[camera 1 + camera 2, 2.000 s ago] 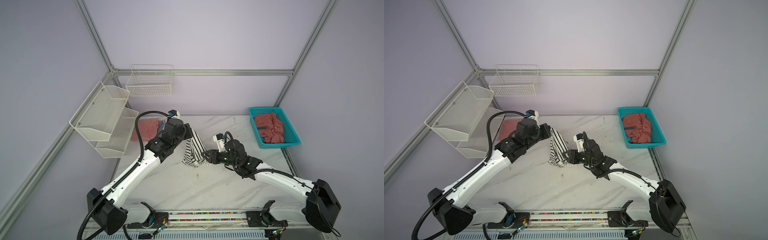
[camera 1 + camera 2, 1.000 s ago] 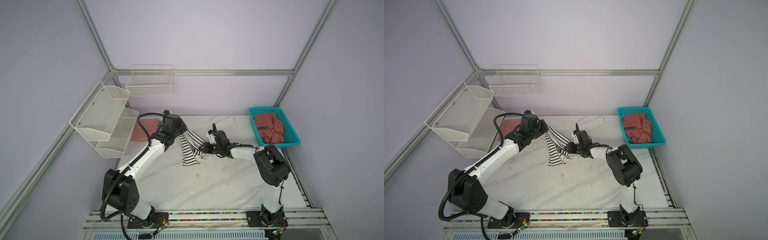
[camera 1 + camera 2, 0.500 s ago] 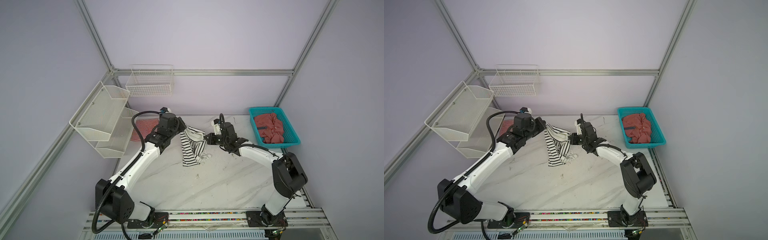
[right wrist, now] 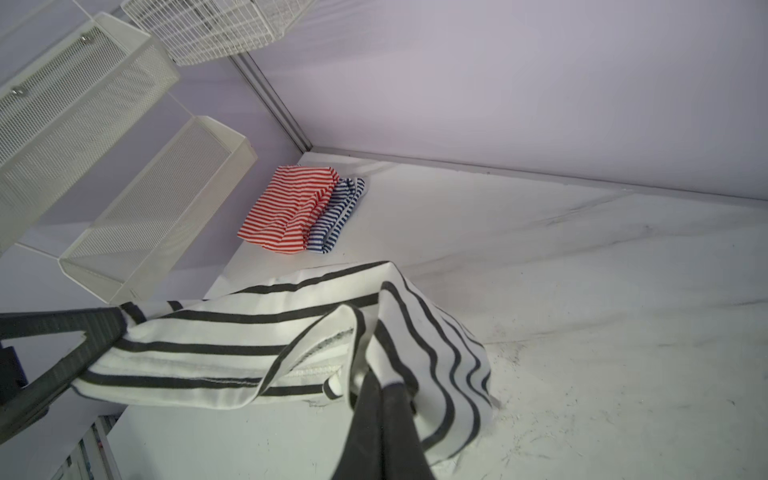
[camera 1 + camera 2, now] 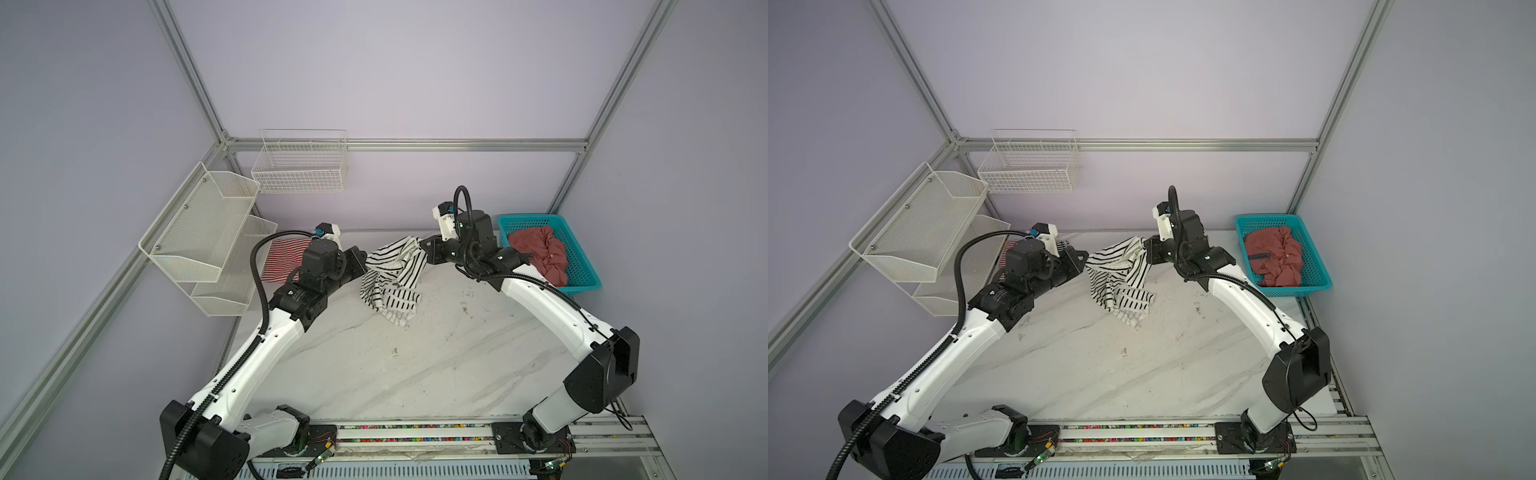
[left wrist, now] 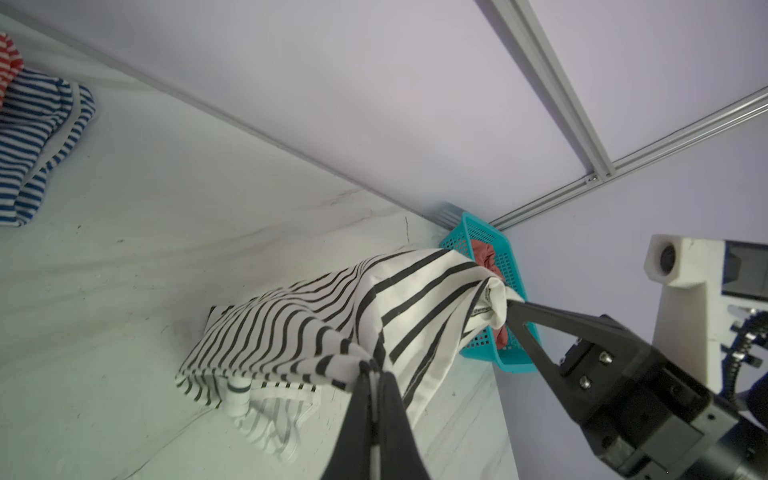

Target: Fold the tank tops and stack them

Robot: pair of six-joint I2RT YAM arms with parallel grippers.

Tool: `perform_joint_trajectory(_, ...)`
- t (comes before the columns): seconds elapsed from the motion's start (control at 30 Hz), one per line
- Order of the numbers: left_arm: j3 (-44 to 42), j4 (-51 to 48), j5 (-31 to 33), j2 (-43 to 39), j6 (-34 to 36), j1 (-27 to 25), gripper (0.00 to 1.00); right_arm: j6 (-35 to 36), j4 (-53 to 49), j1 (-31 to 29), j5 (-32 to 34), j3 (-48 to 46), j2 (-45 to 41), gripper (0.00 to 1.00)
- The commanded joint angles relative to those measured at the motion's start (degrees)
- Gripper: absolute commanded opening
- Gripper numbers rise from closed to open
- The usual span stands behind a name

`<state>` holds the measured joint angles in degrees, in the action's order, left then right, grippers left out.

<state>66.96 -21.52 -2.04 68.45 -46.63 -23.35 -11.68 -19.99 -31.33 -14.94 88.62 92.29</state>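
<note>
marble table [image 5: 415, 374], four tank tops [image 4: 286, 216]: two stacked, one in basket [image 5: 528, 222], black-striped top [image 5: 395, 270] pinched tight by left fingers [image 6: 357, 415], right fingers [image 4: 368, 415]

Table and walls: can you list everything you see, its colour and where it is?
black-striped tank top: 1, white with black stripes, held up over the back middle of the table, lower end on the tabletop
red-striped tank top: 1, red and white, folded, back left corner of the table
navy-striped tank top: 1, navy and white, touching the red-striped one
salmon-red tank top: 1, crumpled in the plastic basket
plastic basket: 1, turquoise, back right corner
mesh shelves: 2, white, left wall
wire basket: 1, white, back wall
table: 1, white marble
left gripper: 1, black, shut on the black-striped tank top
right gripper: 1, black, shut on the same top
</note>
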Motion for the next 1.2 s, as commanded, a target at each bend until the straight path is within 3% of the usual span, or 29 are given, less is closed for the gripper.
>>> perform_joint_trajectory(0.0, -5.53, -3.33, 0.2, -3.49, 2.5, -0.2, 0.0, 4.73, -11.98, 0.11, -3.21, 0.64, 5.57, 0.0)
perform_joint_trajectory(0.17, -10.78, -4.53, 2.32, -5.94, 1.94, -0.2, 0.0, 5.15, -12.02, 0.13, -2.64, 0.33, 13.38, 0.0)
perform_joint_trajectory(0.3, -12.35, -4.58, 2.75, -4.77, 1.81, -0.21, 0.0, 5.66, -10.62, 0.13, -4.09, 5.3, 22.05, 0.0)
perform_joint_trajectory(0.5, -12.69, -4.65, 3.86, -2.49, 1.51, 0.15, 0.0, 4.24, -10.1, 0.13, -4.95, 13.92, 30.13, 0.41)
perform_joint_trajectory(0.63, -12.63, -4.52, 6.53, -3.16, 0.78, 0.93, 0.0, 1.32, -3.27, 0.13, -3.96, 7.58, 23.67, 0.51)
perform_joint_trajectory(0.83, -12.91, -4.11, 8.81, -4.3, -0.3, 2.65, 0.0, -4.35, 5.22, 0.13, -2.38, -7.69, 13.1, 0.47)
perform_joint_trajectory(1.0, -12.99, -4.06, 8.06, -2.92, -0.56, 3.62, 0.0, -8.4, 11.22, 0.13, -4.15, -17.35, 9.19, 0.31)
perform_joint_trajectory(1.17, -13.08, -3.81, 7.22, -1.56, -1.25, 4.42, 0.0, -10.63, 14.7, 0.13, -6.44, -20.26, 12.01, 0.15)
